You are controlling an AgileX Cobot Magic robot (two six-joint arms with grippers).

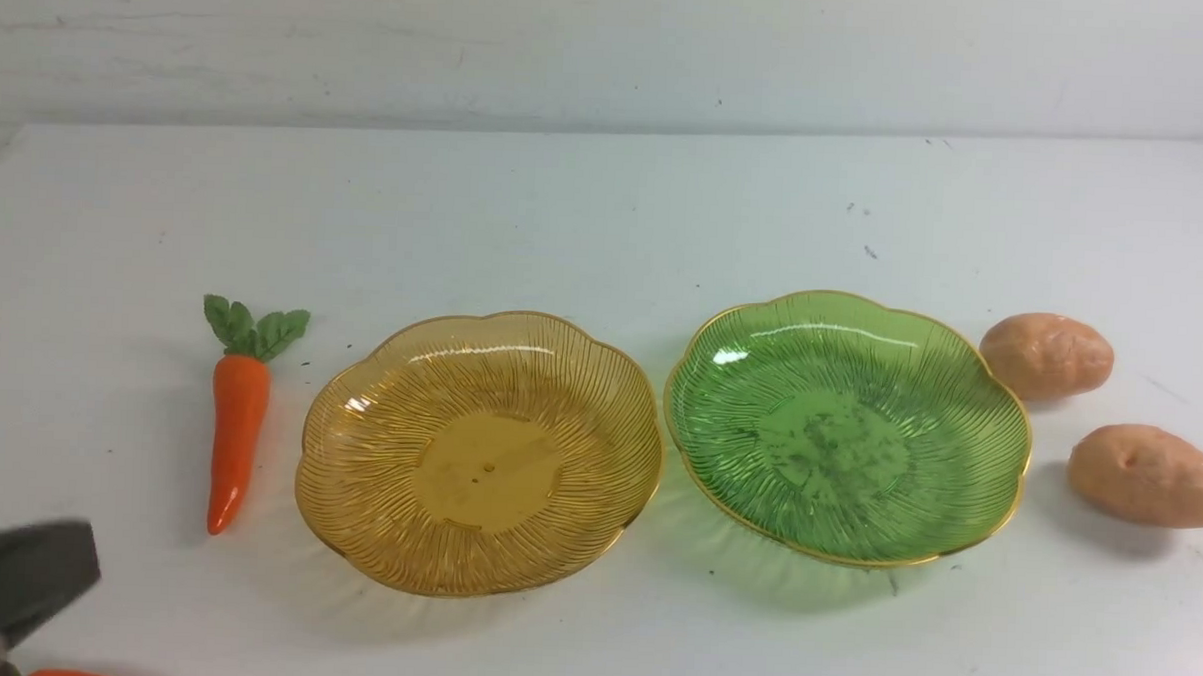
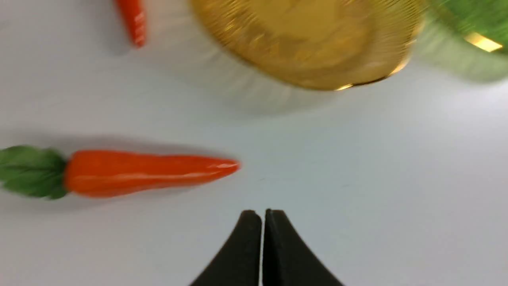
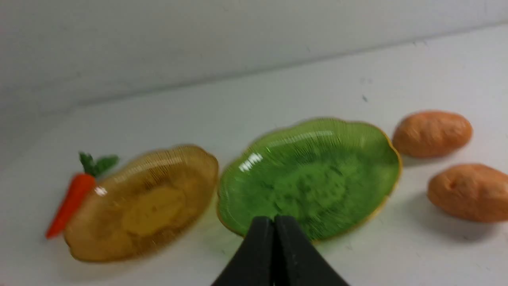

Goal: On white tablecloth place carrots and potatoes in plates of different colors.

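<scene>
On the white tablecloth (image 1: pixel 606 218) an empty amber plate (image 1: pixel 477 452) and an empty green plate (image 1: pixel 847 427) stand side by side. One carrot (image 1: pixel 237 415) lies left of the amber plate, leaves pointing away from me. A second carrot (image 2: pixel 147 172) lies nearer me, just ahead and to the side of my left gripper (image 2: pixel 262 212), which is shut and holds nothing. Two potatoes (image 1: pixel 1046 355) (image 1: pixel 1149 475) lie right of the green plate. My right gripper (image 3: pixel 274 218) is shut and empty, hovering on the near side of the green plate (image 3: pixel 313 178).
A pale wall (image 1: pixel 612 48) runs along the far edge of the table. The cloth's far left corner (image 1: pixel 8 142) falls away. Small dark specks (image 1: pixel 870 251) mark the cloth behind the green plate.
</scene>
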